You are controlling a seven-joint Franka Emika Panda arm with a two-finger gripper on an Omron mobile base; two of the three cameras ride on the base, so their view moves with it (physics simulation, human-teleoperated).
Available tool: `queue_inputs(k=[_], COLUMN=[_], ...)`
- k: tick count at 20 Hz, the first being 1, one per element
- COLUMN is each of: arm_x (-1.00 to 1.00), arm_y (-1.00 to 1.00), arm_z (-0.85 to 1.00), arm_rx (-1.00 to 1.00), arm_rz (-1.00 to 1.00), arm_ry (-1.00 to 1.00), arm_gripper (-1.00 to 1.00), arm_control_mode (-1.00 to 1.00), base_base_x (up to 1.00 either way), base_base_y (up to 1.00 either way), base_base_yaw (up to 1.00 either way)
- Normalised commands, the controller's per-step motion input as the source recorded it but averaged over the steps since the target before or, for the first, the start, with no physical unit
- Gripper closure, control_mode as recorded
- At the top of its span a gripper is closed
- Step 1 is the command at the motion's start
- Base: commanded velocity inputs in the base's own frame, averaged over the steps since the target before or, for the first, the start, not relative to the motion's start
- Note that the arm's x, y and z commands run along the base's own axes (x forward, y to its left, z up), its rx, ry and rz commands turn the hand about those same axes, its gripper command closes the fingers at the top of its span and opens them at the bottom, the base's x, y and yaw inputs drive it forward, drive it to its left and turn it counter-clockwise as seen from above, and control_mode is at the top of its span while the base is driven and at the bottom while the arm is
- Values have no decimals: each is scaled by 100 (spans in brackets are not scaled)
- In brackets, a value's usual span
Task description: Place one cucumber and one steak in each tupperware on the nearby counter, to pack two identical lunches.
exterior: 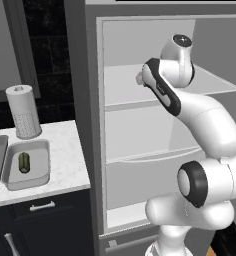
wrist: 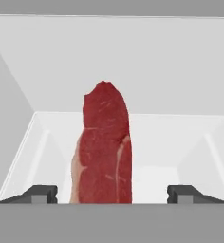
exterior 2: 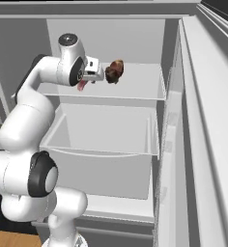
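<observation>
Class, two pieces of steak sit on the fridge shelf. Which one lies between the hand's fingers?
The flat red steak, lying lengthwise between the spread fingers of the hand. The lumpy brown steak sits off to the side on the same fridge shelf.

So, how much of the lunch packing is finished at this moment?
Done: a dark green cucumber lies in one tupperware on the counter. In hand: the hand is in the fridge, its open fingers on either side of the red steak, not yet gripping. Left: both steaks, including the brown chunk, plus the other cucumber.
</observation>
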Motion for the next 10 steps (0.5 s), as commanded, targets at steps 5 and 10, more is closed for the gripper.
queue_inputs(k=[5,10], arm_x=[-1,-34], arm_y=[0,17], arm_z=[-62,-25], arm_rx=[0,0], arm_rz=[0,0], arm_ry=[3,0], arm_gripper=[100,100], arm_control_mode=[-100,-100], base_base_x=[0,0], base_base_y=[0,0], base_base_yaw=[0,0])
